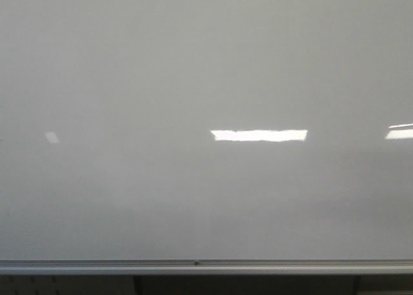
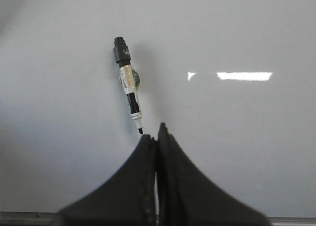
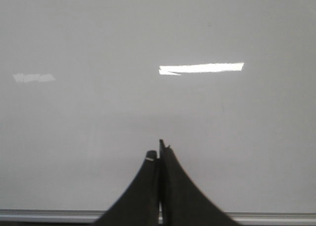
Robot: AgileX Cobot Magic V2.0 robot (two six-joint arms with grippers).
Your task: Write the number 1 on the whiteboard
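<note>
The whiteboard (image 1: 193, 69) fills the front view, pale grey and glossy, with its silver rail (image 1: 206, 266) along the lower edge. No black stroke of the number 1 shows on it in any view. A black-capped marker (image 2: 128, 90) is on the board in the left wrist view (image 2: 237, 137), its tip just beyond my left gripper (image 2: 157, 132). My left gripper is shut and empty. My right gripper (image 3: 159, 151) is shut and empty, facing bare board (image 3: 98, 127). Neither gripper shows in the front view.
Bright white rectangular light reflections lie on the board (image 1: 259, 135), (image 1: 400, 132), (image 2: 244, 76), (image 3: 201, 67). A dark gap with furniture shows below the rail (image 1: 245, 285).
</note>
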